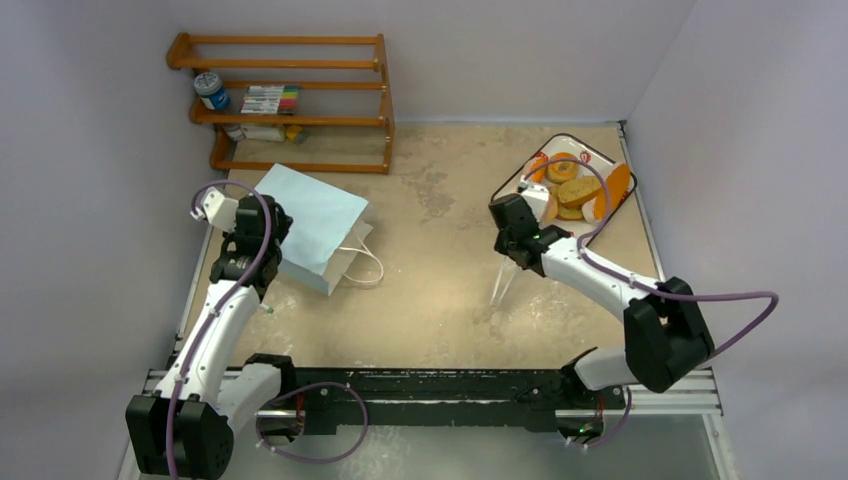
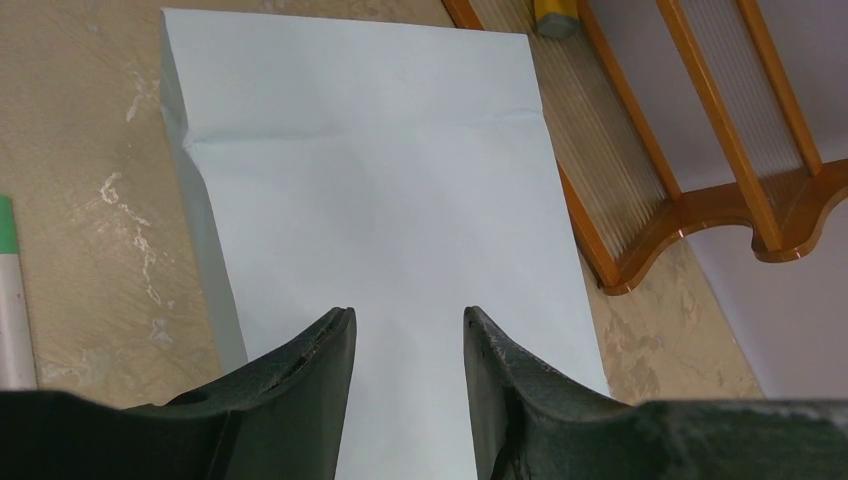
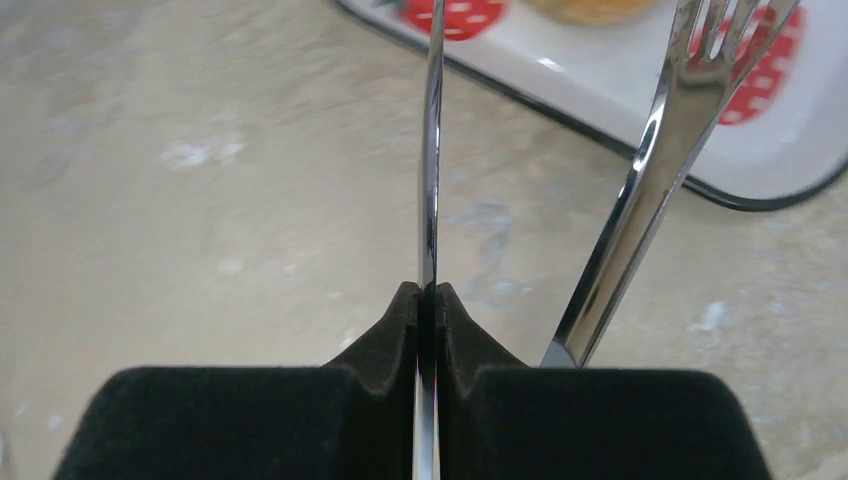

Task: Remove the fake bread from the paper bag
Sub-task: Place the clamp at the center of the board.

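The pale blue paper bag (image 1: 318, 222) lies flat on the table, its white cord handles (image 1: 364, 263) toward the middle. My left gripper (image 1: 276, 224) is open and empty just over the bag's near left part; the left wrist view shows the bag (image 2: 380, 180) between and ahead of its fingers (image 2: 330, 345). The fake bread (image 1: 577, 187), rings, slices and an orange baguette, lies in the strawberry-patterned tray (image 1: 590, 150) at the back right. My right gripper (image 1: 516, 252) is shut on metal tongs (image 1: 504, 285), (image 3: 430, 150) beside the tray (image 3: 640, 100).
A wooden rack (image 1: 290, 100) with a jar and markers stands at the back left, close behind the bag; it also shows in the left wrist view (image 2: 690, 160). A white and green marker (image 2: 12, 300) lies left of the bag. Walls close in left, back and right.
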You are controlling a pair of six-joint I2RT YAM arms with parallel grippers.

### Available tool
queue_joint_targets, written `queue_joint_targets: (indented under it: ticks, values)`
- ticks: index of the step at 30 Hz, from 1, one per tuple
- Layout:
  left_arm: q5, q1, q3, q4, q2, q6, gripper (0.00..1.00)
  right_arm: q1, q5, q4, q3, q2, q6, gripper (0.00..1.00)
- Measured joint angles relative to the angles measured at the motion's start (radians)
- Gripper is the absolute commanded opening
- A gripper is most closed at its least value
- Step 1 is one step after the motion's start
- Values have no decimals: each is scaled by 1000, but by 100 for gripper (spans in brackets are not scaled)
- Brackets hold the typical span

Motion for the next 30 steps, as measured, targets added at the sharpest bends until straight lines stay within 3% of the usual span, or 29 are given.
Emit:
queue_joint_targets:
  ticks: [6, 11, 19, 26, 30]
  values:
    - [0, 0, 2, -6, -5, 0, 44, 167, -38, 2, 177, 114, -49, 0]
    - [-1, 0, 2, -25, -15, 1, 44, 224, -106, 30, 290, 278, -88, 1]
    - [-17, 0, 10, -35, -30, 14, 44, 254, -138, 66, 386, 487, -134, 31]
    - [-45, 0, 59, -60, -30, 43, 44, 264, -161, 96, 416, 513, -168, 54]
    - [-63, 0, 96, -68, -29, 63, 44, 265, -152, 93, 443, 499, -180, 56]
